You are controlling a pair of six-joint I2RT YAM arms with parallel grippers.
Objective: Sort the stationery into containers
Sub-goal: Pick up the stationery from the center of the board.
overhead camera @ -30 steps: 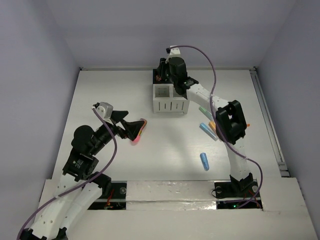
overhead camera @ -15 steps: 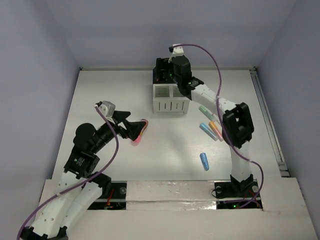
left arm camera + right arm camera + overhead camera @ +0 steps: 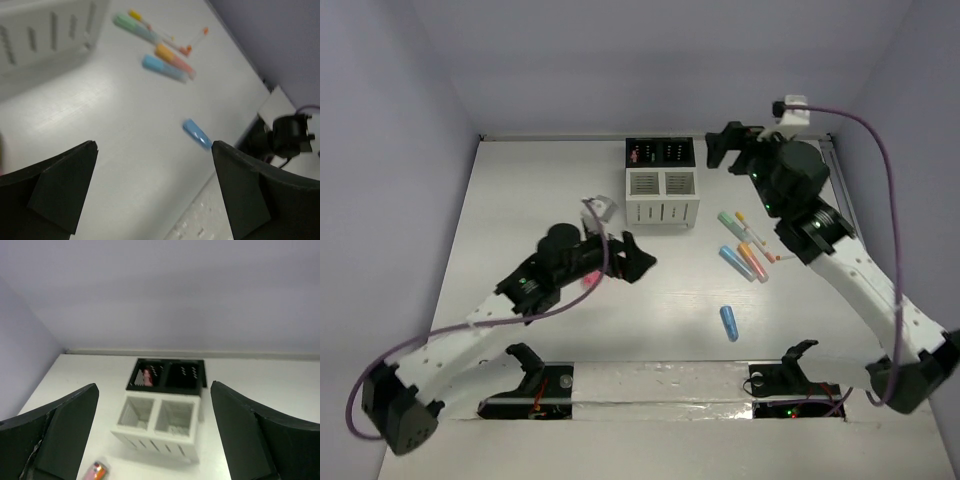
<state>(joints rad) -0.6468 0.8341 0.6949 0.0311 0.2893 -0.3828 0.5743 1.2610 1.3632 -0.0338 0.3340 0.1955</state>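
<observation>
two pairs of fingers, both spread wide apart, both holding nothing. the left fingers (image 3: 636, 260) hang over the desk (image 3: 520, 190). one blue stick (image 3: 196, 134) lies alone just ahead of one tip, and the bunch of sticks (image 3: 165, 57), green, blue and orange, lies farther ahead. the right fingers (image 3: 730, 150) are up high. far below, between their tips, sit the black boxes (image 3: 182, 375) and white boxes (image 3: 157, 421), touching. a pink thing (image 3: 147, 376) is in the left black box.
</observation>
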